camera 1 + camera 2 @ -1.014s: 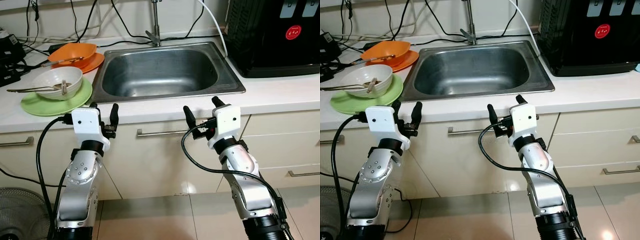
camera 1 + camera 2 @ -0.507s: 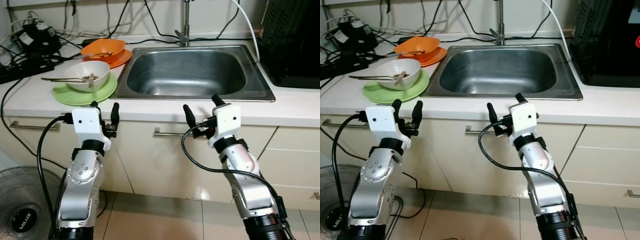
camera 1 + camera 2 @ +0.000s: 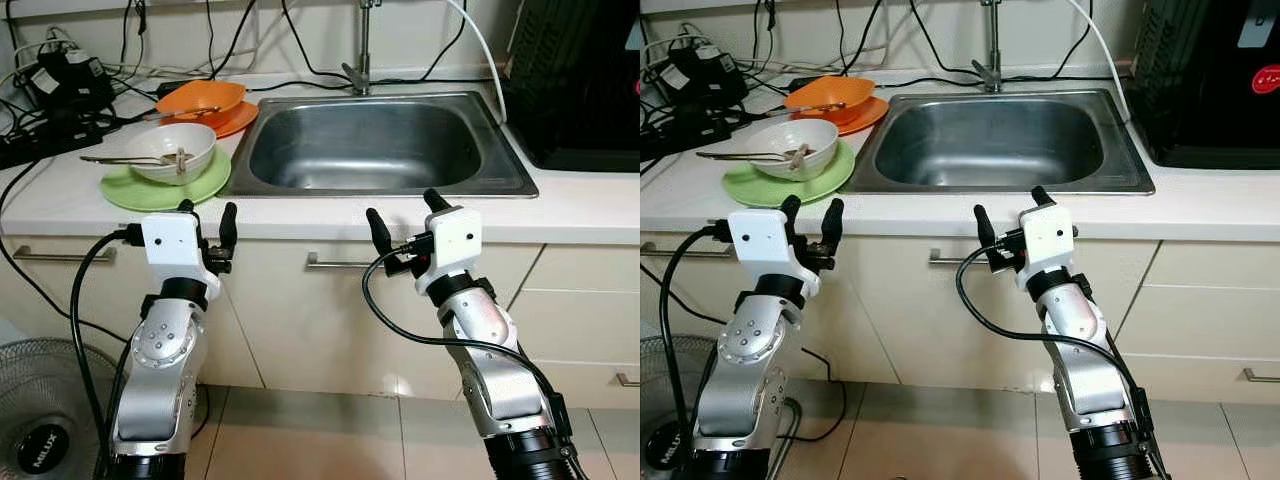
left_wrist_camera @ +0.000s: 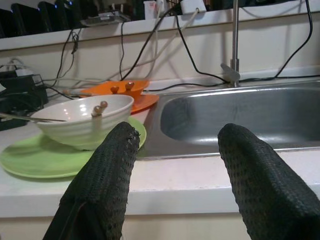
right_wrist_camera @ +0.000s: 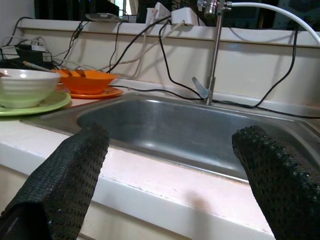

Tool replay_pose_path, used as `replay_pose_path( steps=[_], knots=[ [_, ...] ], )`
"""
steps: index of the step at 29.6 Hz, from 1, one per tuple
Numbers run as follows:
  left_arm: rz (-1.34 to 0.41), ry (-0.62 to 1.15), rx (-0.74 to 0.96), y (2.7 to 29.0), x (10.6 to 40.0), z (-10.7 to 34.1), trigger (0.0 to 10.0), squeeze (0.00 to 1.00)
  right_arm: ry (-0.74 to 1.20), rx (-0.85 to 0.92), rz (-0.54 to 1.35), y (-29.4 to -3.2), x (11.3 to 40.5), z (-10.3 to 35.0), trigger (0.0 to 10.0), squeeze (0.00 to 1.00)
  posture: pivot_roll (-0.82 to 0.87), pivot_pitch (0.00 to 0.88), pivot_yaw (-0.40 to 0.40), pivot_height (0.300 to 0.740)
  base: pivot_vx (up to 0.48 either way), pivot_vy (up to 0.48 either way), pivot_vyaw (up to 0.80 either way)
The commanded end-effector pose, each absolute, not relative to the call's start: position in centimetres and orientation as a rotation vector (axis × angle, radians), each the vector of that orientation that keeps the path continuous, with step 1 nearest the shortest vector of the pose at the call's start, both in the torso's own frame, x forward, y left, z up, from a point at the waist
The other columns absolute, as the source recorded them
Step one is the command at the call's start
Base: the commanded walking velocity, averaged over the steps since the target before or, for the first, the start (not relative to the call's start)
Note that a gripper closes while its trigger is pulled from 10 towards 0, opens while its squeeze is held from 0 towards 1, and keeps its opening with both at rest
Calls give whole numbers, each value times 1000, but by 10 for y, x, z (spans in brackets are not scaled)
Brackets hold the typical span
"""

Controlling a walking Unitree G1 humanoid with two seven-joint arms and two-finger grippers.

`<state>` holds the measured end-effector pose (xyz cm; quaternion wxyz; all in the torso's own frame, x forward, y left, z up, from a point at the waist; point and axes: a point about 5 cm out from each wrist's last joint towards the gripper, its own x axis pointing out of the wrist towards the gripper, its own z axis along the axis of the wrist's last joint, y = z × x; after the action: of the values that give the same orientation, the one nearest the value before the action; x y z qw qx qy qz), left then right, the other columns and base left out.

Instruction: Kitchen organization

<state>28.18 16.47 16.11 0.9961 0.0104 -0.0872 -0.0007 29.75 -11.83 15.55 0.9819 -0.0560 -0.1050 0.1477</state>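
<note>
Dishes are sitting at the left end of the bench point(image 3: 560, 205), beyond and to the left of the left claw point(image 3: 204, 222): a white bowl point(image 3: 172, 152) with utensils point(image 3: 125, 159) in it is resting on a green plate point(image 3: 135, 190), and behind it an orange bowl point(image 3: 200, 98) is lying on an orange plate point(image 3: 238, 118). From the left eye view, both claws are hovering in front of the bench edge, below the steel sink point(image 3: 380, 140), each with its fingers spread wide and gripping nothing. The right claw point(image 3: 402, 218) is hanging before the sink's front rim, a cabinet handle point(image 3: 335, 265) just behind it. A black appliance point(image 3: 585, 80) is standing beyond it to the right, and a floor fan point(image 3: 40, 420) is sitting low beside the left arm.

Looking along the left claw point(image 4: 175, 145), the white bowl point(image 4: 82, 120) and green plate point(image 4: 30, 160) are lying just ahead on the bench, with the orange bowl point(image 4: 122, 90) behind and the sink point(image 4: 240, 117) and tap point(image 4: 234, 45) alongside.

Looking along the right claw point(image 5: 170, 145), the sink point(image 5: 185, 132) is lying straight ahead beneath the tap point(image 5: 212, 50), and the dishes are standing off to one side.
</note>
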Motion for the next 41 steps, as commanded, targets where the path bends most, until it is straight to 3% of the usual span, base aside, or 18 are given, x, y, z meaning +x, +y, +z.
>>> replay_pose_path(
  steps=[1, 41],
  knots=[
    [15, -197, 36, 168, 281, 168, 10000, 0, -216, -108, 301, -117, 297, 156, 10000, 0, -57, 0, 106, 740, 281, 0, 0],
    [21, -196, 35, 169, 281, 168, 10000, 0, -221, -124, 317, -115, 295, 155, 10000, 0, -57, 0, 107, 740, 377, 0, 0]
  ],
)
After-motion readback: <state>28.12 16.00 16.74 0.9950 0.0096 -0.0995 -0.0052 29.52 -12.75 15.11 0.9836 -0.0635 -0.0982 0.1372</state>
